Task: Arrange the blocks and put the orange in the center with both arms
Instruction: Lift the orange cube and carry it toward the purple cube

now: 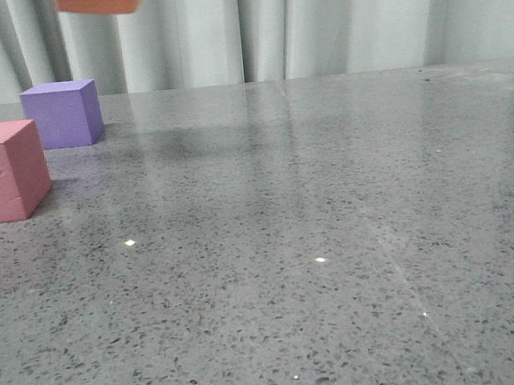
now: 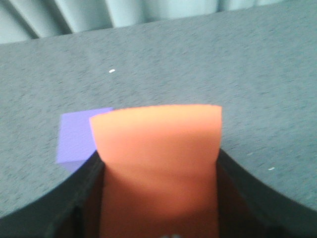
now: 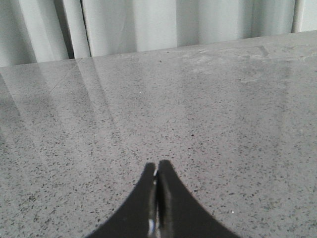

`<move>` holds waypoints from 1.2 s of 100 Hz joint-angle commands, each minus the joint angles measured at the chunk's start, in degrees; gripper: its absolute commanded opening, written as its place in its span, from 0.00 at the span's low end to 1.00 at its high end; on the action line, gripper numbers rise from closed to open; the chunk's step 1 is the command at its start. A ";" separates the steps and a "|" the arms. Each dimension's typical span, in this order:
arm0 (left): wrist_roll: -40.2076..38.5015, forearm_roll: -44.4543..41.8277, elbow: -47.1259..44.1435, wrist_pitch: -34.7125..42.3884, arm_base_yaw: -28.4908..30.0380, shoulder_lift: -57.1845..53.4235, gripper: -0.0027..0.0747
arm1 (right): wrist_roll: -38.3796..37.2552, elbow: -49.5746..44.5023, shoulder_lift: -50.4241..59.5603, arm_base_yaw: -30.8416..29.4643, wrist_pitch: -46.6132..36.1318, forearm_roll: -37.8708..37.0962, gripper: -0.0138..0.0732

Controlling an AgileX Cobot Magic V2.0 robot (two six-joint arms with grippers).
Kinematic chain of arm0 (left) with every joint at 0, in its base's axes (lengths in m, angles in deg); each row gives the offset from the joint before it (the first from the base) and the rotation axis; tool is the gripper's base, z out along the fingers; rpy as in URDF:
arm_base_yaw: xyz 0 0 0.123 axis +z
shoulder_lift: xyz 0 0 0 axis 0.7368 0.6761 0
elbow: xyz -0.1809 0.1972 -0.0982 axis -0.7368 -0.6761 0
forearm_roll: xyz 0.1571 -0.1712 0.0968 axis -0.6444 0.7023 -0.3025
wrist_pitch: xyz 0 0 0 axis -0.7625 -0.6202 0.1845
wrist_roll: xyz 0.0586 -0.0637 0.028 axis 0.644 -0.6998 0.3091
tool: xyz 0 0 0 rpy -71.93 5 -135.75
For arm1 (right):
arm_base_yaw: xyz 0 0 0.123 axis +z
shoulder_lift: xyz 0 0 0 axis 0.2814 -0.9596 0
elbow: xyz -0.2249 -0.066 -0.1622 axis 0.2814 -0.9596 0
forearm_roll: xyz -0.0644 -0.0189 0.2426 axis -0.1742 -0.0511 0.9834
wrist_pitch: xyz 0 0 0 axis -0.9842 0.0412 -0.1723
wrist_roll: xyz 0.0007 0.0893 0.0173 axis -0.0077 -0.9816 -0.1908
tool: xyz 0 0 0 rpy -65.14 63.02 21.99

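High above the table's (image 1: 333, 240) far left, the orange cube (image 1: 101, 0) hangs in the air, cut off by the front view's upper edge. Left gripper (image 2: 158, 198) clamps it between both fingers (image 2: 59, 213); purple cube (image 2: 77, 136) sits on the table below it. Pinkish-red cube (image 1: 3, 170) rests near the purple one, closer to the robot, apart from it. Right gripper (image 3: 157, 198) over bare table, fingertips pressed together, holding nothing. Pale curtain (image 1: 332, 19) behind.

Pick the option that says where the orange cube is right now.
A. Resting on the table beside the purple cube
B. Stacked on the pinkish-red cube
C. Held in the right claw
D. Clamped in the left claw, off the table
D: the left claw grips the orange cube between its fingers, and the front view shows it raised above the table.
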 commanded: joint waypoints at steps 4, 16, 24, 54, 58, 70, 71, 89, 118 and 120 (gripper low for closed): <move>-0.51 -1.81 -5.76 5.35 3.22 -7.78 0.01 | 0.60 0.73 1.13 -0.33 -5.21 0.00 0.08; -2.00 -0.24 -13.16 9.15 7.34 -12.75 0.01 | 0.60 0.73 1.13 -0.33 -5.21 0.00 0.08; -2.00 2.35 -16.53 12.81 9.64 -14.86 0.01 | 0.60 0.73 1.13 -0.33 -5.21 0.00 0.08; -0.84 2.91 -21.80 20.24 13.95 -16.35 0.01 | 0.60 0.73 1.13 -0.33 -5.21 0.00 0.08; -0.84 2.92 -22.03 21.36 13.95 -16.35 0.01 | 0.60 0.73 1.13 -0.33 -5.21 0.00 0.08; -0.84 2.92 -22.43 22.71 13.95 -15.86 0.01 | 0.60 0.73 1.13 -0.33 -5.21 0.00 0.08; -0.84 2.92 -22.43 22.71 13.95 -15.84 0.01 | 0.60 0.73 1.13 -0.33 -5.21 0.00 0.08; 0.13 2.92 -22.43 23.24 13.95 -13.90 0.01 | 0.60 0.73 1.13 -0.33 -5.21 0.00 0.08; 0.13 3.25 -22.43 24.17 14.31 -11.53 0.01 | 0.60 0.73 1.13 -0.33 -5.21 0.00 0.08; 0.13 3.77 -22.43 24.17 14.33 -11.42 0.01 | 0.60 0.73 1.13 -0.33 -5.21 0.00 0.08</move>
